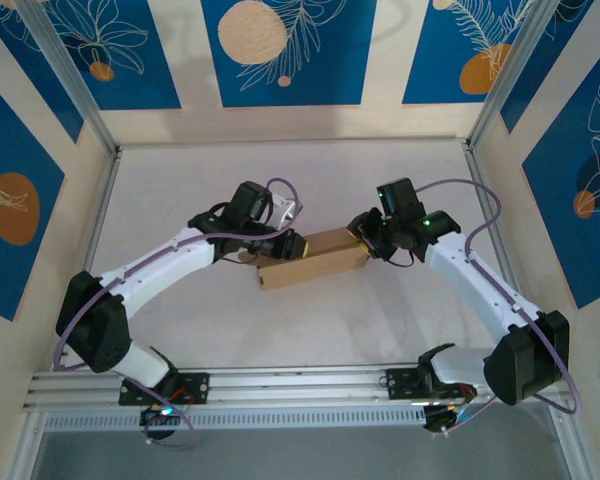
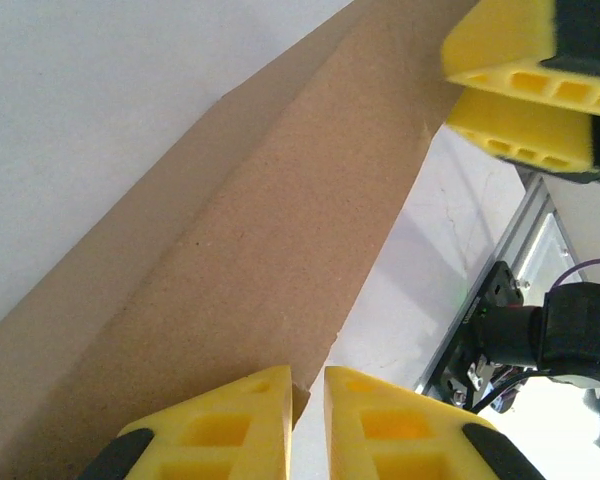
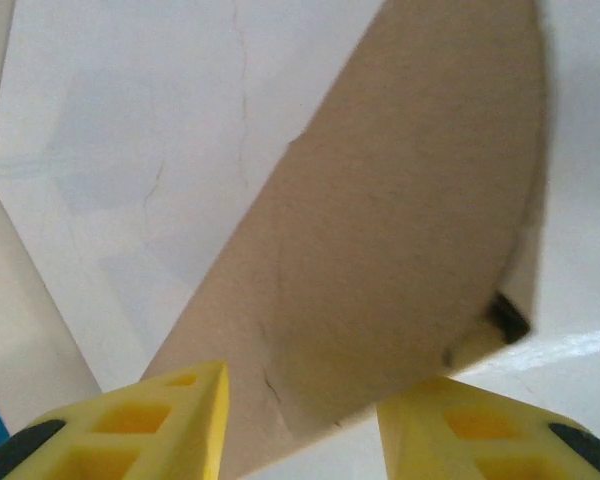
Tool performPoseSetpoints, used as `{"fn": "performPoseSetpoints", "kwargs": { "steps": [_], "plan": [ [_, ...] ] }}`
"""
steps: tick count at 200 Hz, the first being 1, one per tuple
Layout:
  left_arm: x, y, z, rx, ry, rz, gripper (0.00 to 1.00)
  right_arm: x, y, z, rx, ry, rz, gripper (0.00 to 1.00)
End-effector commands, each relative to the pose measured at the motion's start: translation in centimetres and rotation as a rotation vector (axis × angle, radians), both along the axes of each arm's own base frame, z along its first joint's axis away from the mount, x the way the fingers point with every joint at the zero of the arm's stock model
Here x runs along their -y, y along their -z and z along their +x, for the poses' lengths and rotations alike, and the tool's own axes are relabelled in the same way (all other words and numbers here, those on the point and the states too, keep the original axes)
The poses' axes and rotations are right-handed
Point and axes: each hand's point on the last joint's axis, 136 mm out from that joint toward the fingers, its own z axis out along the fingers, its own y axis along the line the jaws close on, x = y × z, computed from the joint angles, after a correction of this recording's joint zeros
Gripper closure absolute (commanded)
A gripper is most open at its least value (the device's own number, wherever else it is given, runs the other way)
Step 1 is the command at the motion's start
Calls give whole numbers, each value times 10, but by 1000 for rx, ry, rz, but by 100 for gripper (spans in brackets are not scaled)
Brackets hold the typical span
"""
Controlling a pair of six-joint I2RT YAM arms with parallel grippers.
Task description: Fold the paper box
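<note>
Two grippers are at the paper box [image 1: 312, 258], which lies near the middle of the table [image 1: 180, 190]. In the top view its long axis slants from near-left to far-right. The left gripper [image 2: 308, 425] sits over the middle of the box, its jaws almost together but not pinching a thin cardboard edge. The right gripper [image 3: 302, 415] sits at the far-right end, its jaws apart, with a rounded flap lying between and just ahead of them, not gripped. Only the right arm is close to an end. The coming move likely falls to the right arm, since the flap lies straight ahead of its jaws along the box's axis.
</note>
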Motion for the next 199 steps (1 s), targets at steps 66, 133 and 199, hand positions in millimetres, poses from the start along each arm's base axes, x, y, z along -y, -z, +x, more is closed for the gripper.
{"fn": "performPoseSetpoints", "kwargs": {
  "steps": [66, 133, 199],
  "plan": [
    [-16, 51, -13, -104, 6, 145, 84, -13, -30, 5, 81, -244, 17, 70],
    [-15, 36, -13, -75, 3, 104, 83, -1, 25, 11, -29, -250, -128, 76],
    [-17, 11, 0, -40, -36, 59, 63, -10, -41, 15, 230, -447, -153, 61]
  ]
}}
